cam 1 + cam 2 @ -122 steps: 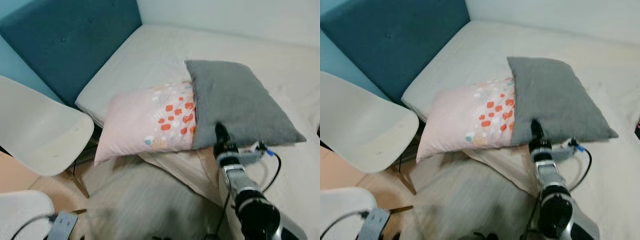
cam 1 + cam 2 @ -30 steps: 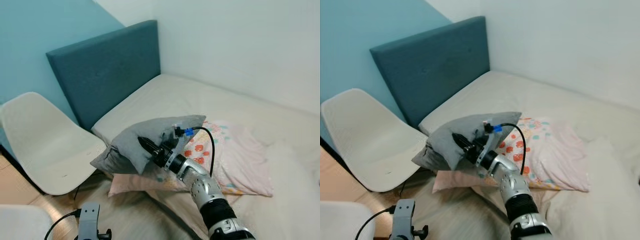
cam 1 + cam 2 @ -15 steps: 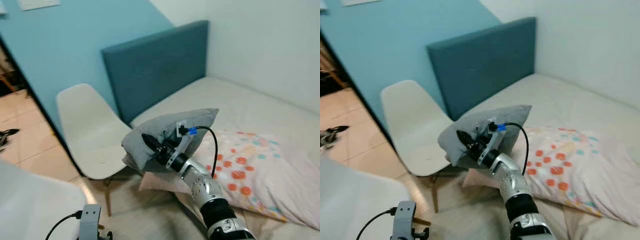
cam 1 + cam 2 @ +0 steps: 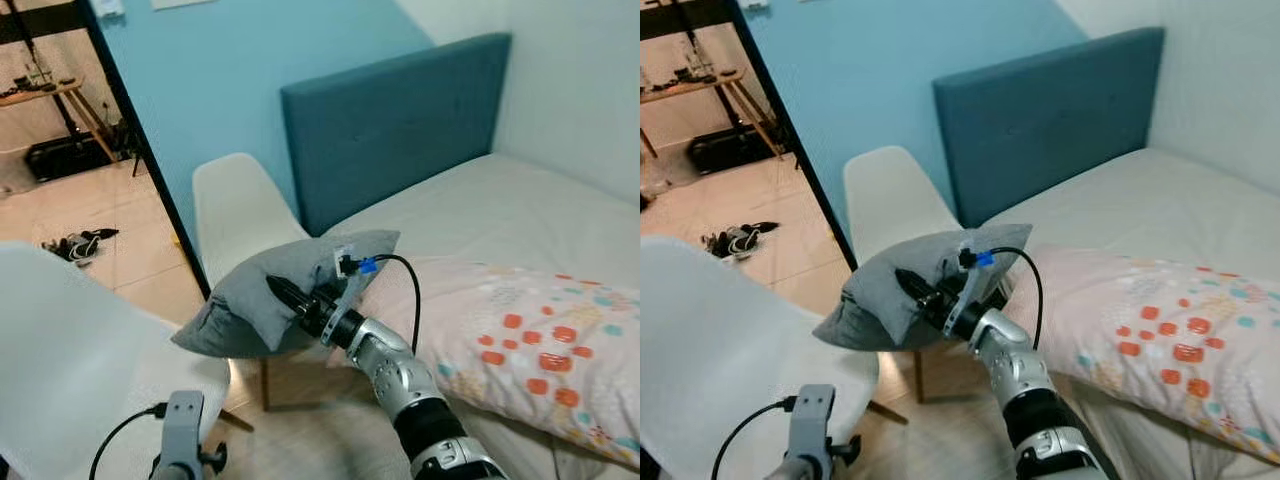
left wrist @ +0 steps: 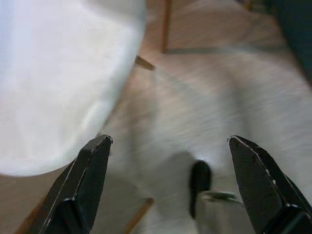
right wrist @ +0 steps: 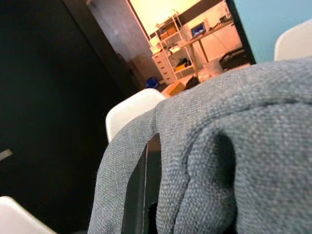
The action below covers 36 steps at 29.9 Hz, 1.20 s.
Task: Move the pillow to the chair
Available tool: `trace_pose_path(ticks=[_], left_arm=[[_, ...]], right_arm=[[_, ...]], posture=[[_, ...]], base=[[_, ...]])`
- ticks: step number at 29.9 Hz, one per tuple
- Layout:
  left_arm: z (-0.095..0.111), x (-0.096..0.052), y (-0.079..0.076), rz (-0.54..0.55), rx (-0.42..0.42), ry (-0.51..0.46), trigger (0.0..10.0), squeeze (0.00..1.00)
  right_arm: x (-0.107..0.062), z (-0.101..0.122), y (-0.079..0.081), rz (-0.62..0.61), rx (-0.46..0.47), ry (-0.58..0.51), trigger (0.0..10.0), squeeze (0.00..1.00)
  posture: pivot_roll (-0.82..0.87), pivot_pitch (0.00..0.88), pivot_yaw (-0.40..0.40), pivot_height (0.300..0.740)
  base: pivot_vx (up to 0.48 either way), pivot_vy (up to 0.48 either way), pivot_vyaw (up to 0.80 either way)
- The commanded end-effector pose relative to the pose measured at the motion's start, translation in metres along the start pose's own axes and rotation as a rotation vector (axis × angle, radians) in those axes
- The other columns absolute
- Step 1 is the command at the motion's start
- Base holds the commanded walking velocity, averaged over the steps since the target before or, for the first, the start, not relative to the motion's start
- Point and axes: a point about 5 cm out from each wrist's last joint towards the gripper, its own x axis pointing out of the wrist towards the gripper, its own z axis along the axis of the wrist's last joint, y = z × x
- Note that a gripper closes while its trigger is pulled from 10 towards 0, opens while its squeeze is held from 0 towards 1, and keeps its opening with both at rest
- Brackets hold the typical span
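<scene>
Your right gripper [image 4: 285, 294] is pinching the grey pillow [image 4: 275, 295], which is hanging just in front of the white chair [image 4: 232, 212]. The seat's straight behind it, so push farther. Left gripper [image 5: 165, 190] is spread, idle.

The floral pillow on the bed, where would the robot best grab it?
Probably at the near edge of the floral pillow, coming from the robot's side. It lies flat, so only its soft rim offers a fold thin enough for two fingers to pinch.
</scene>
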Motion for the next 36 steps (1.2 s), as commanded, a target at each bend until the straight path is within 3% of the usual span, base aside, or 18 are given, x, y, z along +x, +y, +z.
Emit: trace_pose_path(ticks=[1, 6, 24, 28, 36], left_arm=[[0.009, 0.002, 0.003, 0.008, 0.004, -0.032, 10.0, 0.00], [0.018, 0.004, 0.000, 0.000, -0.008, -0.059, 10.0, 0.00], [0.019, 0.004, -0.003, -0.023, 0.004, -0.070, 10.0, 0.00], [0.020, 0.005, -0.005, -0.032, -0.010, -0.074, 10.0, 0.00], [0.023, 0.005, -0.010, -0.062, 0.045, -0.078, 10.0, 0.00]], right_arm=[[0.010, 0.022, 0.010, 0.051, -0.060, -0.105, 10.0, 0.00], [0.010, 0.026, 0.008, 0.027, -0.081, -0.111, 10.0, 0.00], [0.011, 0.024, 0.010, 0.037, -0.065, -0.093, 10.0, 0.00], [0.012, 0.023, 0.011, 0.039, -0.062, -0.086, 10.0, 0.00], [0.013, 0.020, 0.013, 0.056, -0.059, -0.068, 10.0, 0.00]], posture=[[-0.11, 0.001, 0.079, 0.716], [-0.12, 0.001, 0.076, 0.716], [-0.12, 0.000, 0.070, 0.716], [-0.12, 0.000, 0.070, 0.716], [-0.12, 0.000, 0.069, 0.716]], base=[[0.480, 0.000, 0.80], [0.480, 0.000, 0.80], [0.477, 0.000, 0.00], [0.137, 0.000, 0.00], [0.000, -0.117, 0.00]])
